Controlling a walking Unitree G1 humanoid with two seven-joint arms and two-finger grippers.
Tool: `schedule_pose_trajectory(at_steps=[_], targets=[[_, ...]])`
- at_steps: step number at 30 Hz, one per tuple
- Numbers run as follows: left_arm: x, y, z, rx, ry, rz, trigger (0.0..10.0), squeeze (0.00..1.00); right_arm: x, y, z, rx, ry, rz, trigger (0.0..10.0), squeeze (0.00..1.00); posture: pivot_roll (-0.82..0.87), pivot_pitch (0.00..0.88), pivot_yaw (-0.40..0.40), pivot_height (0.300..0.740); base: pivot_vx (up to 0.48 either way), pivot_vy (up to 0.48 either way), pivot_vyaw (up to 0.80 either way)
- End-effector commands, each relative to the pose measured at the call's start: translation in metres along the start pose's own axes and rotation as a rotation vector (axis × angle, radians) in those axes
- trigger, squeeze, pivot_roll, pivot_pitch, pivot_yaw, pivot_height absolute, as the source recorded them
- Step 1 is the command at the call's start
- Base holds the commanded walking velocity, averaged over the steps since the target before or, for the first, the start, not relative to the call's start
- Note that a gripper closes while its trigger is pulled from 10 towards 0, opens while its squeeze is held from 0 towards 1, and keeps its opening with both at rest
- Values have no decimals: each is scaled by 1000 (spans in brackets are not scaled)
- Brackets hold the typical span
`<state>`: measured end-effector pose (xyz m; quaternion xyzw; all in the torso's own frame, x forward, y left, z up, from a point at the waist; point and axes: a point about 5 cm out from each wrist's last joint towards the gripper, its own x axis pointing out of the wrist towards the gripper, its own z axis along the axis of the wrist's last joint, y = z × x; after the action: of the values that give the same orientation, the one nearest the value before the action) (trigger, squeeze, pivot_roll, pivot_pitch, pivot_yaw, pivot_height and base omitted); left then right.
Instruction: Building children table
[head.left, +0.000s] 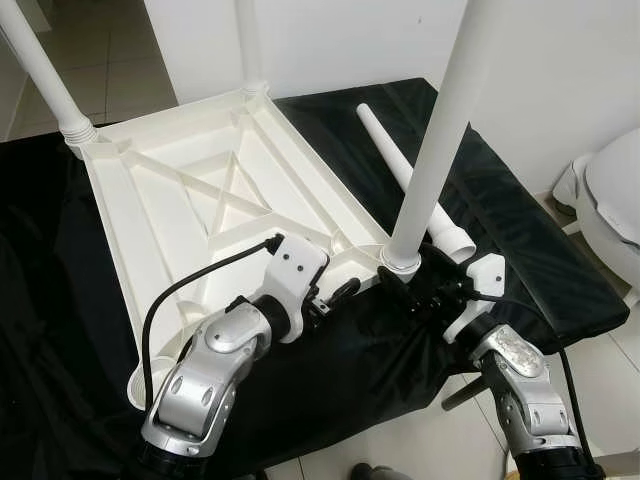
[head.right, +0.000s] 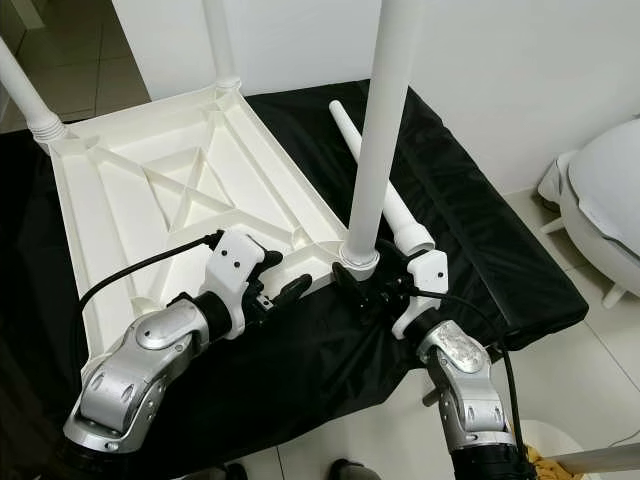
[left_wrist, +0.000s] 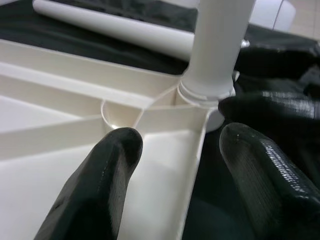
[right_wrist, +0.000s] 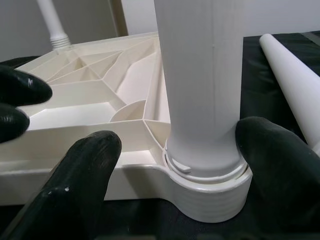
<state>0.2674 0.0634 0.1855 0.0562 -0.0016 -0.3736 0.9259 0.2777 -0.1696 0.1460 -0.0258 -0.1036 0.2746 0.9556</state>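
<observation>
The white table is lying upside down on a black cloth. The near leg is standing straight up in its corner socket. The right gripper is sitting at the leg's base with open fingers on both sides. The left gripper is also open, over the rim close by. A spare leg is lying just behind.

The right hand straddled the base of an upright white leg, its black fingers spread either side, one touching the leg just above its ribbed socket. The upturned white tabletop stretched behind; a loose leg lay beside it on black cloth.
</observation>
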Motion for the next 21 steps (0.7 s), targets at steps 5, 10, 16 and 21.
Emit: schedule_pose_trajectory(at_steps=[5, 10, 16, 21], targets=[[3, 34, 0, 39, 8, 240, 10000, 0, -3, 8, -4, 32, -6, -37, 10000, 0, -54, 139, 37, 740, 0, 0, 0], [4, 46, -6, 46, 48, 303, 10000, 0, -8, 11, -6, 45, -5, -84, 10000, 0, -57, 140, 38, 740, 0, 0, 0], [0, 60, -10, 56, 88, 356, 10000, 0, -18, 18, -9, 57, 6, -105, 10000, 0, -73, 144, 45, 740, 0, 0, 0], [-7, 85, -11, 99, 147, 508, 10000, 0, -22, 19, -10, 60, 15, -122, 10000, 0, -73, 143, 45, 740, 0, 0, 0]])
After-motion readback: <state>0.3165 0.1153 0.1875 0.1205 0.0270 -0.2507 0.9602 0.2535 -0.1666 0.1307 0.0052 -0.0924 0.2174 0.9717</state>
